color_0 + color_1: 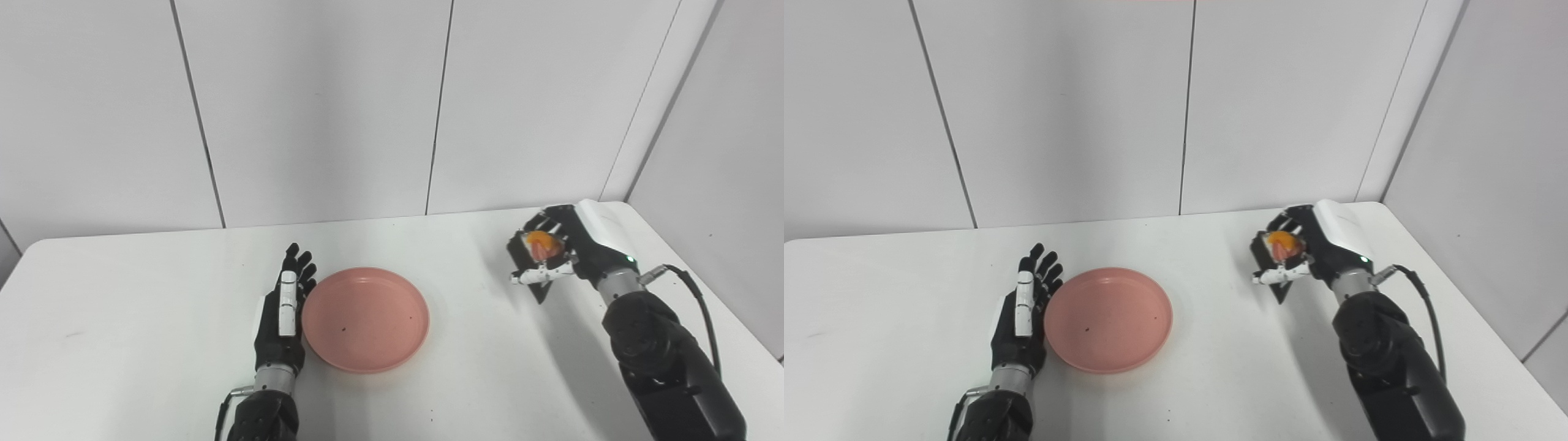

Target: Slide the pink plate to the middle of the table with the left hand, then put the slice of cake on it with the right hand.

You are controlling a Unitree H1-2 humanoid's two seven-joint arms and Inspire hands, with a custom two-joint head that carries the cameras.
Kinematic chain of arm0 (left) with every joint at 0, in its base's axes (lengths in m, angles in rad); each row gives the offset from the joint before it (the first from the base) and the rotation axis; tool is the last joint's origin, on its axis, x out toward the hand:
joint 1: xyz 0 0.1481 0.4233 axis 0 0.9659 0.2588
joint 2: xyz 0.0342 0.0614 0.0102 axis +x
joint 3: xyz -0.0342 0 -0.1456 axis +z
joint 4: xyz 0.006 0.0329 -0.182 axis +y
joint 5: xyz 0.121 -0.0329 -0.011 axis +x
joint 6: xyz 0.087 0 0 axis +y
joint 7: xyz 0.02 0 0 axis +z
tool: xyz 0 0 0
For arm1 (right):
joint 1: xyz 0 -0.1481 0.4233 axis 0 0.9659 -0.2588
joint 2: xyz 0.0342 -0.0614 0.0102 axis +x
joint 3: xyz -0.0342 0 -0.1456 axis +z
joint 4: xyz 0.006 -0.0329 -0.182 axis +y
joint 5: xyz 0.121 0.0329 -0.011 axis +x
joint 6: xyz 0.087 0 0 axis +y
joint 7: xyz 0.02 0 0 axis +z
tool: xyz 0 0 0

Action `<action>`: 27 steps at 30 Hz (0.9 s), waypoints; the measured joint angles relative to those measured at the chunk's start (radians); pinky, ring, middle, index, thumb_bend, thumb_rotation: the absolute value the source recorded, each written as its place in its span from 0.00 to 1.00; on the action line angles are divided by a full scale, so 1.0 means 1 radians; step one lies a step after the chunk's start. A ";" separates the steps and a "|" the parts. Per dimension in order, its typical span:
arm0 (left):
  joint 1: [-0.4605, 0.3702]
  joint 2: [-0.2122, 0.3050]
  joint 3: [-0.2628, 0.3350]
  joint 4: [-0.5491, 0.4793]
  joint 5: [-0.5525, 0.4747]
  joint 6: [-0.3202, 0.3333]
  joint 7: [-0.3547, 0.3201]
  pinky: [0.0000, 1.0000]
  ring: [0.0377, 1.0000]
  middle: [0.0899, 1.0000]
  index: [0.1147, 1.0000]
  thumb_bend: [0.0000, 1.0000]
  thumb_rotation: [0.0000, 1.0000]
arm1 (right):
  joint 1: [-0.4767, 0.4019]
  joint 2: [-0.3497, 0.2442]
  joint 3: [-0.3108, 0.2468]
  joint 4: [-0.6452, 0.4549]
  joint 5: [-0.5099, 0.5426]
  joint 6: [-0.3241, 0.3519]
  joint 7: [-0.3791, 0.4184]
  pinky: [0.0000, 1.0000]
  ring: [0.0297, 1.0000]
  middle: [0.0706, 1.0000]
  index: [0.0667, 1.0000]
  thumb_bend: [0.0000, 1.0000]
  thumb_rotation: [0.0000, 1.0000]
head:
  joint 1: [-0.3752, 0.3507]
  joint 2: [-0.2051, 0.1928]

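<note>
The pink plate (365,318) lies empty on the white table (122,318), near its middle. My left hand (283,312) rests flat and open against the plate's left rim, fingers pointing away from me. To the right, my right hand (554,254) is shut on the slice of cake (541,244), which shows orange and white between the fingers. It holds the cake above the table, well to the right of the plate and apart from it.
White wall panels stand behind the table. The table's right edge (704,288) runs close beside my right arm, where a black cable (698,300) loops out. A few dark specks lie on the plate and the table.
</note>
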 measured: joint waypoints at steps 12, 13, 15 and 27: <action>-0.002 -0.005 -0.011 0.012 0.028 -0.018 0.021 0.95 0.95 0.96 0.95 0.63 1.00 | -0.059 0.057 0.143 -0.060 -0.013 0.000 0.116 0.41 0.42 0.48 0.43 0.52 0.00 | 0.095 -0.003; -0.004 -0.005 -0.015 0.016 0.031 -0.022 0.022 0.95 0.94 0.96 0.95 0.63 1.00 | -0.064 0.060 0.157 -0.060 -0.016 0.000 0.126 0.43 0.42 0.48 0.44 0.52 0.00 | 0.095 -0.003; -0.005 -0.005 -0.021 0.018 0.045 -0.023 0.024 0.95 0.95 0.96 0.96 0.63 1.00 | -0.074 0.069 0.170 -0.059 -0.013 0.000 0.134 0.44 0.42 0.48 0.44 0.52 0.00 | 0.115 -0.005; -0.034 -0.028 -0.020 0.077 0.045 -0.063 0.032 0.97 0.96 0.96 0.96 0.62 1.00 | -0.144 0.160 0.281 0.004 -0.036 -0.035 0.177 0.35 0.42 0.52 0.42 0.51 0.00 | 0.210 -0.012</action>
